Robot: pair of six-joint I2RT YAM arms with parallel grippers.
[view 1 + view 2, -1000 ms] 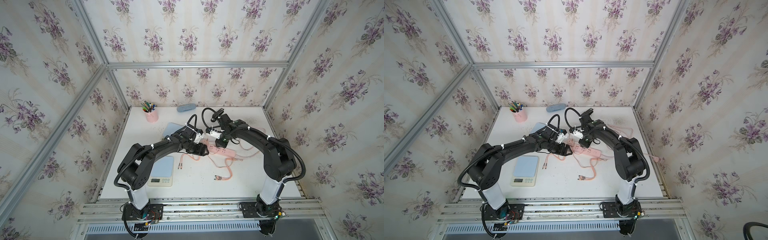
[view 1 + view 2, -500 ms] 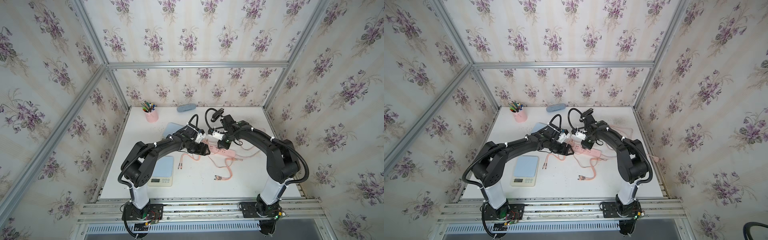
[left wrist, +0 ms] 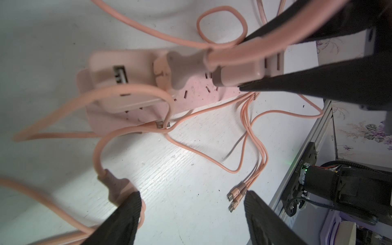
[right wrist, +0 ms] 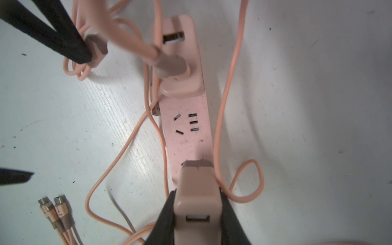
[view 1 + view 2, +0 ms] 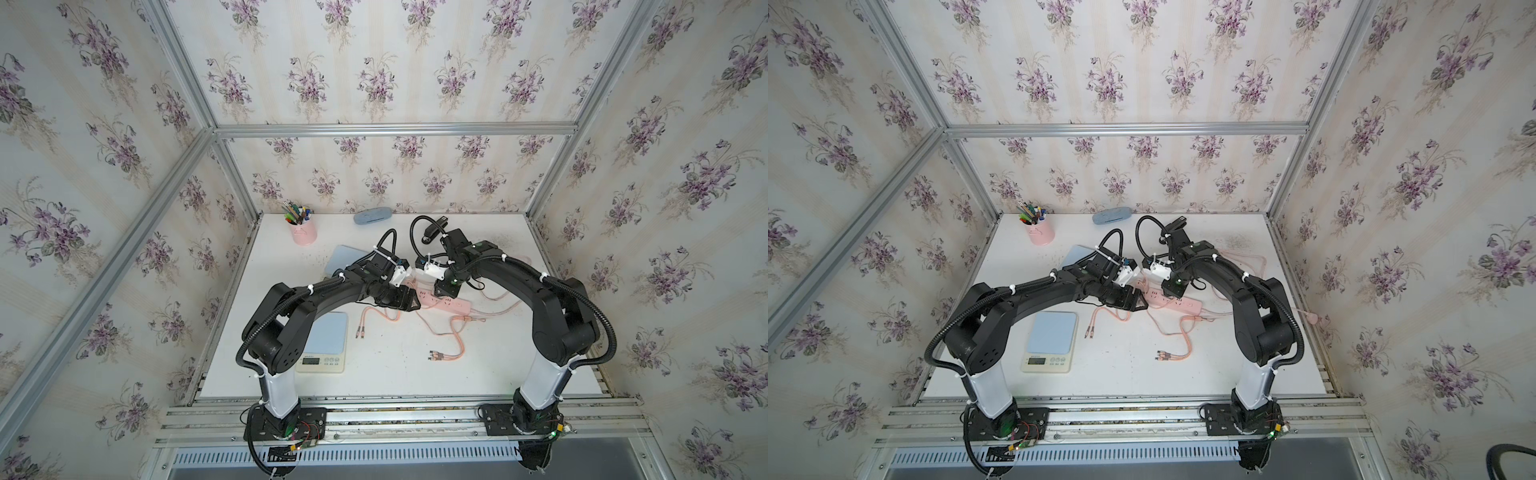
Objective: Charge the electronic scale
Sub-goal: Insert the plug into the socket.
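On the white bench (image 5: pixel 395 374), the electronic scale (image 5: pixel 328 336) lies flat beside the left arm's base, well apart from the pink power strip (image 5: pixel 455 305) at mid-bench. Over that strip the right gripper (image 4: pixel 197 192) is clamped narrowly on a pink USB charger block (image 4: pixel 197 176); whether the block is seated, I cannot tell. The left gripper (image 3: pixel 191 195) stands wide and holds nothing, one finger just beside a pink cable plug (image 3: pixel 114 186).
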